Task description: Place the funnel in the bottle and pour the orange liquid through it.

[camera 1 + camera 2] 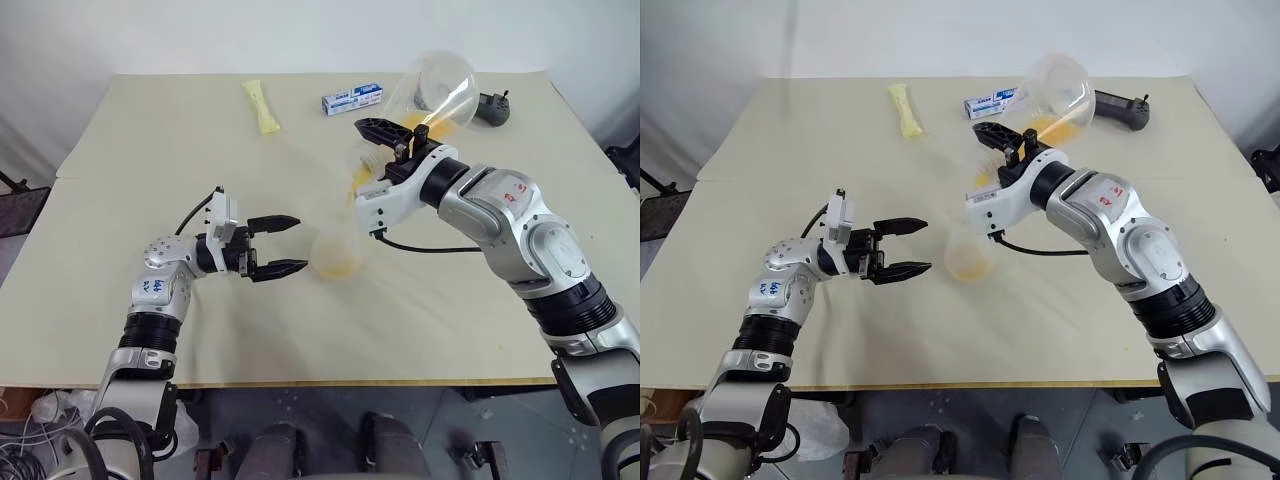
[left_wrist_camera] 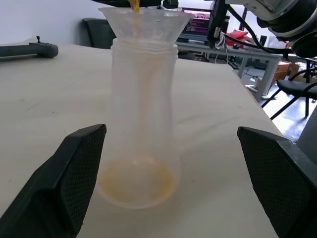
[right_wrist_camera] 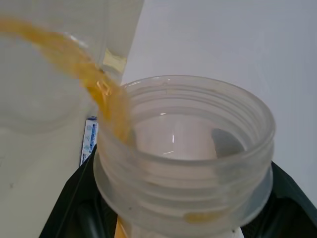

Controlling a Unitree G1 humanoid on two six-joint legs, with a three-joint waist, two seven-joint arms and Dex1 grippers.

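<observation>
right gripper (image 1: 1002,148) clamped on tipped round flask (image 1: 1055,95), orange liquid (image 2: 134,5) streaming into funnel (image 2: 143,22) atop the bottle (image 2: 142,124), left gripper (image 1: 290,247) wide open just beside the bottle, holding nothing

A: Table (image 1: 120,330) layout?
B: Bottle (image 1: 335,255) near centre, funnel (image 2: 143,22) in its neck. Left gripper (image 1: 290,245) just left of it, apart. Right gripper (image 1: 390,150) behind-right, tilting a round flask (image 1: 435,90) above the funnel.
A: Far edge?
B: Tube packet (image 1: 262,106) left, small box (image 1: 352,98) middle, controller (image 1: 492,108) right.
</observation>
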